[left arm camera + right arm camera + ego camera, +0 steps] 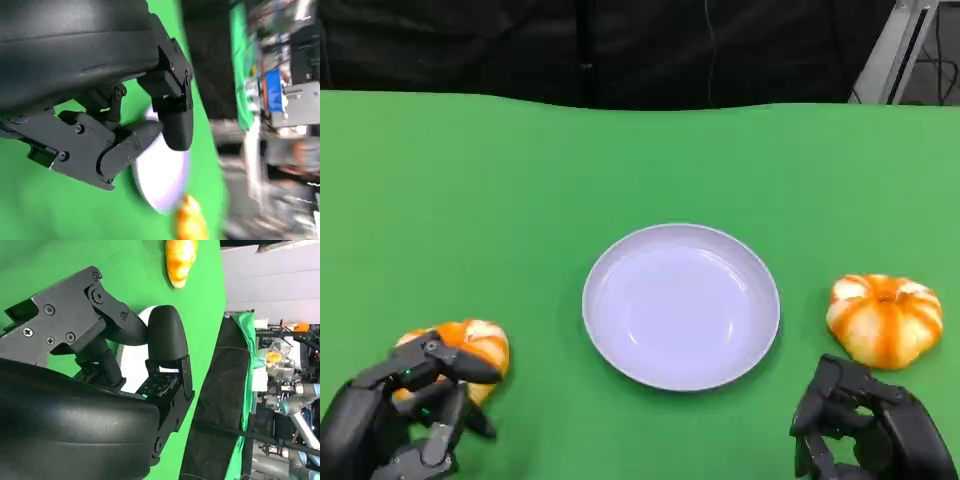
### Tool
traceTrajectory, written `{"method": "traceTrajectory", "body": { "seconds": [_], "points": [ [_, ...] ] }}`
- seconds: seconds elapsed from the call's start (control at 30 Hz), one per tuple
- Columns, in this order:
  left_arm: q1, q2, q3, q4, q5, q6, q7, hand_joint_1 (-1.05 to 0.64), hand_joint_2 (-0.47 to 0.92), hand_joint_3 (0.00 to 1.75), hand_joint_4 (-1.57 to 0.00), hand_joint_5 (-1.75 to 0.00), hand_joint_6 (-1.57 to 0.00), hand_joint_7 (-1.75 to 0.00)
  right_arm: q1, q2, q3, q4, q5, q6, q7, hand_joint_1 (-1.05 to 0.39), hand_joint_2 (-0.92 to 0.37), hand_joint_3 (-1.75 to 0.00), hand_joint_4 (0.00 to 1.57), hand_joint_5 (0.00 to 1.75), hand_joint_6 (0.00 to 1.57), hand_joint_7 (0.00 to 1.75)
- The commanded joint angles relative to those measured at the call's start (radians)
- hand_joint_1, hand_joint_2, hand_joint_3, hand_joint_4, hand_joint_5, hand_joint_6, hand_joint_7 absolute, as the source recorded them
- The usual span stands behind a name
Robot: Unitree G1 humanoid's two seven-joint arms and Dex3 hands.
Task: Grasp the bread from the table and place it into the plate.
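A pale lilac plate [680, 305] sits mid-table. One orange-and-white pumpkin-shaped bread [885, 318] lies to its right, just ahead of my right hand [865, 425], which holds nothing. A second bread [470, 345] lies at the lower left, with my left hand [415, 405] over its near side and fingers across it. The left wrist view shows my left hand's fingers [175, 125] bent with nothing between them, and past them the plate [162, 175] and a blurred bread [190, 225]. The right wrist view shows that hand's fingers [167, 335], the plate [130, 365] and a bread [181, 260].
The green cloth [470, 200] covers the whole table up to a dark backdrop at the far edge. A metal frame [905, 45] stands at the back right. Equipment clutters the space beyond the table in the right wrist view.
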Motion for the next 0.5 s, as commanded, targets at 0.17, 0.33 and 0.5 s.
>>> {"method": "traceTrajectory", "body": {
  "seconds": [0.17,0.33,0.5],
  "points": [
    [0.021,0.164,0.000,-0.140,0.930,-0.166,0.634,-0.84,0.92,0.20,-0.27,-0.12,-0.57,0.00,0.001,-0.014,-0.011,0.000,0.007,-0.017,0.003,-0.12,-0.53,-1.21,0.85,1.75,0.80,1.53],
    [0.019,0.197,-0.046,-0.139,1.024,-0.108,0.745,-0.89,0.92,0.18,-0.22,-0.08,-0.56,0.00,0.000,-0.013,-0.012,0.002,0.009,-0.020,0.006,-0.13,-0.54,-1.20,0.85,1.75,0.81,1.51],
    [-0.035,0.261,-0.148,-0.123,1.215,0.151,0.687,-0.95,0.92,0.24,-0.12,-0.02,-0.42,0.00,0.001,-0.013,-0.012,-0.008,0.004,-0.011,0.003,-0.12,-0.55,-1.20,0.85,1.75,0.81,1.51]
  ]
}}
